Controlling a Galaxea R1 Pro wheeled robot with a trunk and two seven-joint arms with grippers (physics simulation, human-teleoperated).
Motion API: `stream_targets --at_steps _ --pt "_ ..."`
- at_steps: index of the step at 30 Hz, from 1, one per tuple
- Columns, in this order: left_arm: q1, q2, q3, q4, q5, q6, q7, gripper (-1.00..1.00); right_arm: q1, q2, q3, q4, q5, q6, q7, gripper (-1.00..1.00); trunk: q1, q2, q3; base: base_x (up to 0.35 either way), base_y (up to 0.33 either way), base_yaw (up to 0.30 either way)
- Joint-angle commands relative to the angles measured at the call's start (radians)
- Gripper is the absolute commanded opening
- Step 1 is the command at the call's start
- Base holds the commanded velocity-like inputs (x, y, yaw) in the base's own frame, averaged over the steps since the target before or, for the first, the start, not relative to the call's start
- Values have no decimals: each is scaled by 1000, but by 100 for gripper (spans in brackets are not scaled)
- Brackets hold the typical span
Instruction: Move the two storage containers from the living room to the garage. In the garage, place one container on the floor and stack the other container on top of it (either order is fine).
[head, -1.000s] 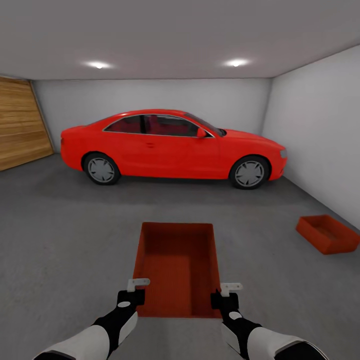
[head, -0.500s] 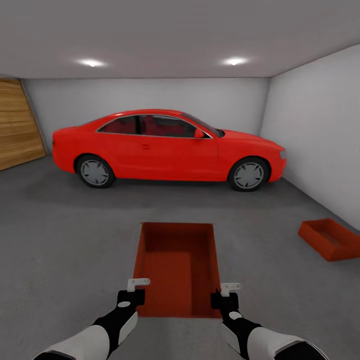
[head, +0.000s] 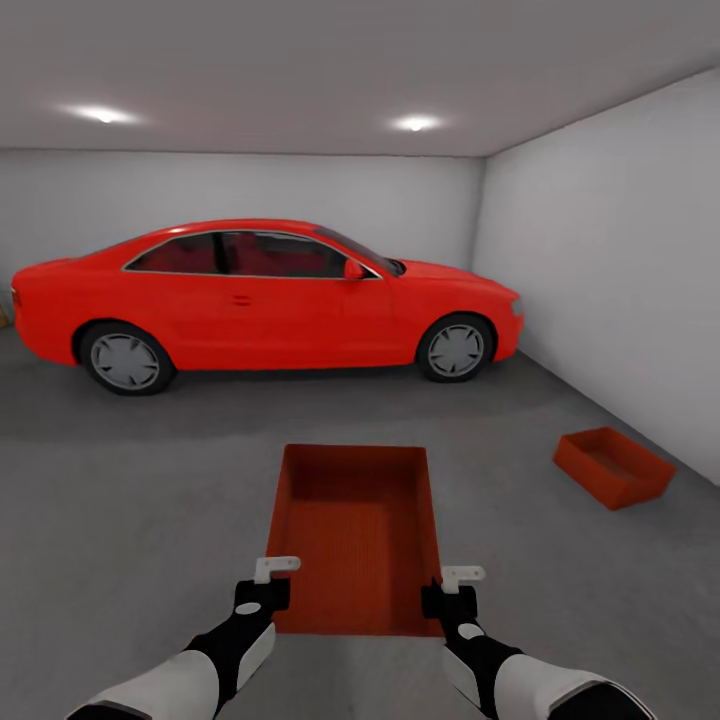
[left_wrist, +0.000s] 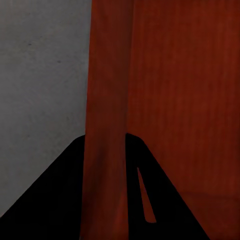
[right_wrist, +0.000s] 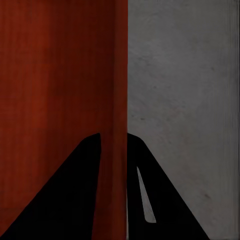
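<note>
I hold one orange-red storage container (head: 355, 535) in front of me above the dark grey floor (head: 130, 520), open side up. My left gripper (head: 272, 583) is shut on its left wall near the close corner, and my right gripper (head: 452, 590) is shut on its right wall. The left wrist view shows that wall (left_wrist: 107, 90) running between the dark fingers of the left gripper (left_wrist: 105, 145). In the right wrist view the other wall (right_wrist: 119, 75) sits inside the right gripper (right_wrist: 113, 137). The other storage container (head: 612, 466) rests on the floor at the right, near the white wall.
A red car (head: 260, 300) is parked sideways across the back of the garage. A plain white wall (head: 620, 270) closes the right side. Open grey floor lies between me, the car and the resting container.
The whole view has swung to the right: car and resting container now sit further left in the picture, and the wooden door has left view. My grip on the held container is unchanged.
</note>
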Motion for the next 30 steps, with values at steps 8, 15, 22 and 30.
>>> stream_targets --at_steps 8,15,22,30 --pt "-1 84 47 -4 93 0 9 -100 -1 -11 -77 1 -8 -3 0 -100 1 -1 2 322 71 -284" --pt "-2 84 47 -4 92 0 9 -100 -1 -11 -77 1 -7 -3 0 -100 1 -1 4 322 72 -142" --pt "-2 84 47 -5 93 0 9 -100 -1 -10 -77 1 -4 -3 0 -100 1 -1 4 322 72 -9" --pt "-3 13 -32 -4 44 -2 4 -100 -1 0 54 2 -49 -6 -2 -100 1 -1 4 239 45 0"
